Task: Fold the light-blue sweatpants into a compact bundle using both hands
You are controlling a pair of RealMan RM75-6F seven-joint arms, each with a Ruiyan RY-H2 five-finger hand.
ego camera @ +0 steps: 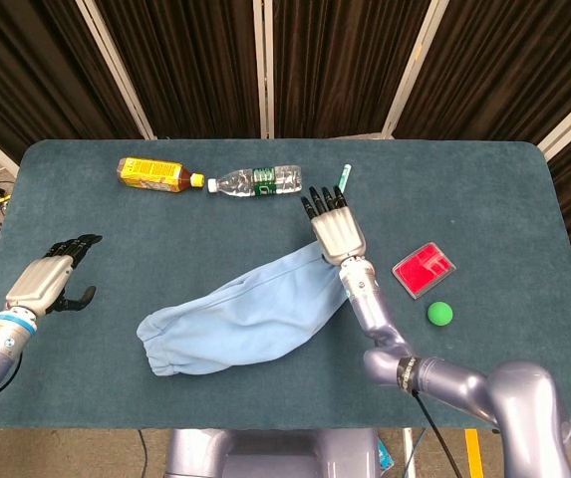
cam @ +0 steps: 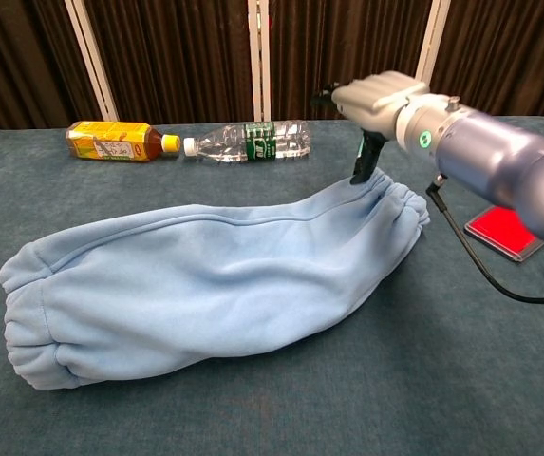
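Two bottles [ego camera: 210, 179] line the desk's [ego camera: 86, 378] far edge; a red box [ego camera: 424, 269] and green ball [ego camera: 439, 314] crowd the right.

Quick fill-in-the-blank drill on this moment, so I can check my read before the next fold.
1. The right hand hovers over the sweatpants' ____ end.
2. The clear water bottle lies cap to cap with the ____ bottle.
3. The green ball sits nearest the ____ box.
4. The left hand holds ____.

Missing words: right; orange; red; nothing
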